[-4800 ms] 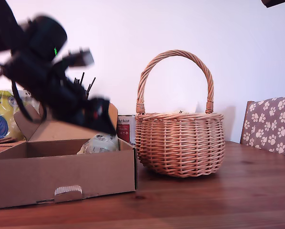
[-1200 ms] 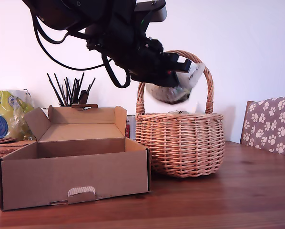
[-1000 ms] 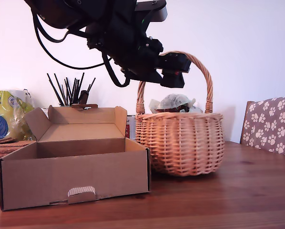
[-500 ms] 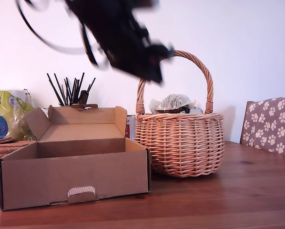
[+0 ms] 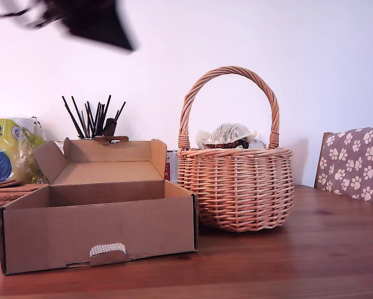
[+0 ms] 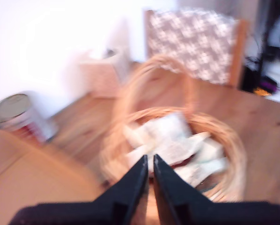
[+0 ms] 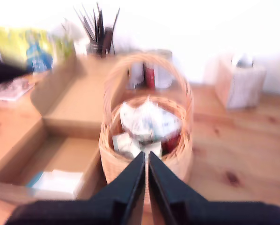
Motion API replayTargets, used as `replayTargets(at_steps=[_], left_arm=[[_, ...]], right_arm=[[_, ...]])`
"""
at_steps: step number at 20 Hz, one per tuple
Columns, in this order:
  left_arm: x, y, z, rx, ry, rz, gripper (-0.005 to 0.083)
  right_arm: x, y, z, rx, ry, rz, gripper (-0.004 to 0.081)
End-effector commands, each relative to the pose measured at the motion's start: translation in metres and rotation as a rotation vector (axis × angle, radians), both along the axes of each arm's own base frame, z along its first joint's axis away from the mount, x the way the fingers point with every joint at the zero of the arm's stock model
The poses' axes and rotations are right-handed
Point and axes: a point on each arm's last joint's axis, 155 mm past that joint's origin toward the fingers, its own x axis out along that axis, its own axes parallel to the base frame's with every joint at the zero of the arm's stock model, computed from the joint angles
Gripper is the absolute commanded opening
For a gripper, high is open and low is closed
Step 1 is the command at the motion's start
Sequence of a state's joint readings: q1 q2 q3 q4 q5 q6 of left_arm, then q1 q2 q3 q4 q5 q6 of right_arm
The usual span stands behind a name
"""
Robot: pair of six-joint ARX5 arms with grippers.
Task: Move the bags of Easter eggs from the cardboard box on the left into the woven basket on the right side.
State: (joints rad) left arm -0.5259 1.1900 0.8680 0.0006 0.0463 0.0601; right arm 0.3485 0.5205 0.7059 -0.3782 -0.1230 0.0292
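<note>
Since half a second ago, the dark arm (image 5: 90,22) that hung over the woven basket (image 5: 236,187) has swung away to the exterior view's upper left, where it is only a motion-blurred shape, well apart from the basket; it is my left arm. One second before that, a bag was just settling into the basket; now the bags of Easter eggs (image 5: 227,134) lie heaped inside, the topmost packet showing above the rim under the arched handle. In the first wrist view, my first claw (image 6: 148,180) has its two dark fingers drawn together with only a thin slit between them and nothing held; the basket (image 6: 224,140) lies beyond and below the tips, with whitish packets (image 6: 170,140) inside, all blurred. In the second wrist view, my second claw (image 7: 145,183) is likewise closed to a thin slit and holds nothing; its tips point at the near wall of the basket (image 7: 182,159), and the packets (image 7: 147,122) sit inside, past the tips. That view also shows the cardboard box (image 7: 60,117) beside the basket, with a pale flat object (image 7: 55,180) in its near compartment, too blurred to identify. In the exterior view the box (image 5: 99,230) stands on the wooden surface (image 5: 299,261) at the exterior view's left of the basket, close to it, flaps upright.
</note>
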Motion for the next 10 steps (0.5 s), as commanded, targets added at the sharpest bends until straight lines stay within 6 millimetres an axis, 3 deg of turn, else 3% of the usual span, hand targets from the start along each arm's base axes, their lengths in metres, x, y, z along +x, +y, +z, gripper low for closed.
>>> replayTargets(at_steps=[1, 6, 10], left_arm=[[-0.009, 0.013, 0.006, -0.032, -0.030, 0.017, -0.0013], [-0.048, 0.057, 0.010, -0.104, -0.086, 0.091, -0.0013], [-0.082, 0.077, 0.011, -0.118, -0.105, 0.111, -0.0011]], right_arm=[[0.005, 0.003, -0.012, 0.029, 0.009, -0.002, -0.0012], [0.011, 0.005, -0.030, 0.052, -0.004, -0.004, -0.0012], [0.001, 0.002, -0.017, 0.051, -0.080, 0.003, -0.0012]])
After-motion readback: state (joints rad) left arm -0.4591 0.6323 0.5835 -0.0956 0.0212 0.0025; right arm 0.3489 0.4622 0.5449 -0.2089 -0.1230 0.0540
